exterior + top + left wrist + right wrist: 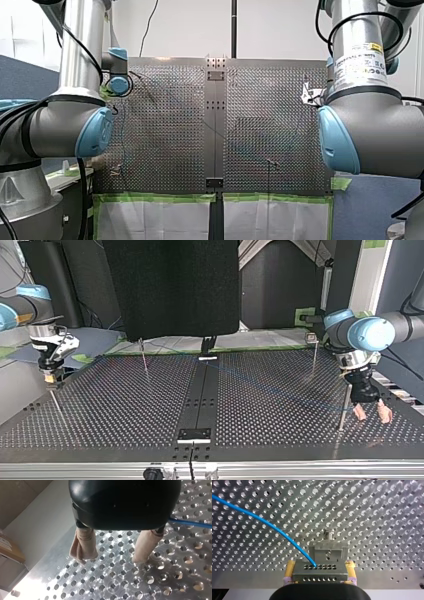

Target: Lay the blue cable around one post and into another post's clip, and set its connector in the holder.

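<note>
Right wrist view: our right claw (320, 568) clamps the grey perforated metal connector (320, 574) just short of the grey metal holder (328, 551); thin blue cable (262, 520) arcs beyond. Seating needs careful alignment, we judge; our left claw (112, 556) gapes, empty.

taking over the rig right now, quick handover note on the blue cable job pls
Left gripper: open, empty, low over the perforated table, with the blue cable passing beside it.
Right gripper: shut on the connector. A grey fixture, probably the holder, sits just ahead.
Top view: the cable shows faintly across the table toward the post by my left gripper. I cannot tell whether it wraps a post or sits in a clip.
Done: connector in hand.
Left: check routing, seat connector, release.
</note>
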You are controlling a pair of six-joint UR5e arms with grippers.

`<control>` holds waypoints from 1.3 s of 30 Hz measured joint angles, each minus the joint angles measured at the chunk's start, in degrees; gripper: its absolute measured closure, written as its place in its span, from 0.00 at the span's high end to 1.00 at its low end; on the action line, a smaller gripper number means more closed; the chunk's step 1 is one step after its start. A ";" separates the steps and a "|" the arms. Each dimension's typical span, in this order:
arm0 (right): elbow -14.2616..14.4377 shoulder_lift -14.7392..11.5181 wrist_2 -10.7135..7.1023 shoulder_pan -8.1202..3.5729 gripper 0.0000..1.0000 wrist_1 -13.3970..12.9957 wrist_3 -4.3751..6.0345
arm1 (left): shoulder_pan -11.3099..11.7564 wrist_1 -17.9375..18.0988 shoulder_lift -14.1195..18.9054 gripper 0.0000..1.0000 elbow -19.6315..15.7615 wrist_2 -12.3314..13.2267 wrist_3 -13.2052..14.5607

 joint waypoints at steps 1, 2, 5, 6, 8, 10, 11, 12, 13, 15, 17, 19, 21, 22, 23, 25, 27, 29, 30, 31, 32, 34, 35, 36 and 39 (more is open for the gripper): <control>0.00 0.01 -0.23 -0.20 0.00 -0.12 0.19 | 0.03 0.02 0.00 0.98 0.00 0.02 0.00; 0.00 0.02 -0.56 -0.45 0.00 -0.26 0.47 | 0.06 0.04 0.00 0.98 0.00 0.03 -0.01; 0.00 0.10 -1.22 -1.09 0.00 -0.53 1.03 | 0.13 0.08 0.00 0.98 0.00 0.05 -0.01; 0.00 0.10 -1.39 -1.26 0.00 -0.64 1.12 | 0.14 0.09 0.00 0.98 0.00 0.05 -0.01; 0.00 0.11 -2.01 -1.59 0.00 -1.00 1.30 | 0.15 0.10 0.00 0.98 0.00 0.06 -0.01; 0.01 0.16 -2.66 -1.78 0.00 -1.34 1.47 | 0.15 0.11 0.00 0.98 0.00 0.06 -0.01; 0.00 0.18 -3.00 -1.86 0.00 -1.50 1.54 | 0.16 0.11 0.00 0.98 0.00 0.06 -0.01; 0.00 0.19 -3.18 -1.91 0.00 -1.59 1.58 | 0.16 0.11 0.00 0.98 0.00 0.06 -0.01; 0.00 0.19 -3.31 -1.94 0.00 -1.65 1.61 | 0.18 0.11 0.00 0.98 0.00 0.06 -0.01; -0.07 0.30 -3.64 -2.02 0.00 -1.87 1.58 | 0.18 0.11 0.00 0.98 0.00 0.06 -0.01; -0.28 0.72 -4.11 -2.06 0.00 -2.07 1.50 | 0.18 0.11 0.00 0.98 0.00 0.06 -0.01; -0.58 1.28 -4.50 -2.04 0.00 -2.13 1.28 | 0.18 0.11 0.00 0.98 0.00 0.05 -0.01; -0.83 1.65 -4.69 -1.99 0.00 -2.21 1.04 | 0.17 0.11 0.00 0.98 0.01 0.05 -0.01; -0.97 1.81 -4.75 -1.97 0.00 -2.21 0.97 | 0.17 0.12 0.00 0.98 0.01 0.05 -0.01; -1.20 2.03 -4.83 -1.94 0.00 -2.18 0.88 | 0.17 0.12 0.00 0.98 0.01 0.05 -0.01; -1.66 2.41 -5.07 -1.87 0.00 -2.13 0.78 | 0.18 0.12 0.00 0.98 0.01 0.05 -0.01; -2.26 2.84 -5.42 -1.73 0.00 -1.98 0.49 | 0.19 0.13 0.00 0.98 0.01 0.05 -0.01; -2.74 3.12 -5.67 -1.58 0.00 -1.86 0.05 | 0.19 0.13 0.00 0.98 0.01 0.05 -0.01; -2.93 3.20 -5.73 -1.51 0.00 -1.81 -0.09 | 0.19 0.13 0.00 0.98 0.01 0.05 -0.01; -3.10 3.26 -5.78 -1.45 0.00 -1.79 -0.19 | 0.18 0.13 0.00 0.98 0.01 0.05 -0.01; -3.32 3.29 -5.87 -1.39 0.00 -1.78 -0.28 | 0.18 0.13 0.00 0.98 0.01 0.05 -0.01; -3.60 3.34 -6.11 -1.35 0.00 -1.78 -0.36 | 0.20 0.13 0.00 0.98 0.01 0.05 0.00; -3.73 3.35 -6.30 -1.35 0.00 -1.85 -0.39 | 0.21 0.13 0.00 0.98 0.01 0.05 0.01; -3.80 3.36 -6.43 -1.35 0.00 -1.95 -0.40 | 0.21 0.14 0.00 0.98 0.01 0.05 0.01; -3.90 3.37 -6.76 -1.40 0.00 -2.28 -0.36 | 0.20 0.17 0.00 0.98 0.01 0.05 0.01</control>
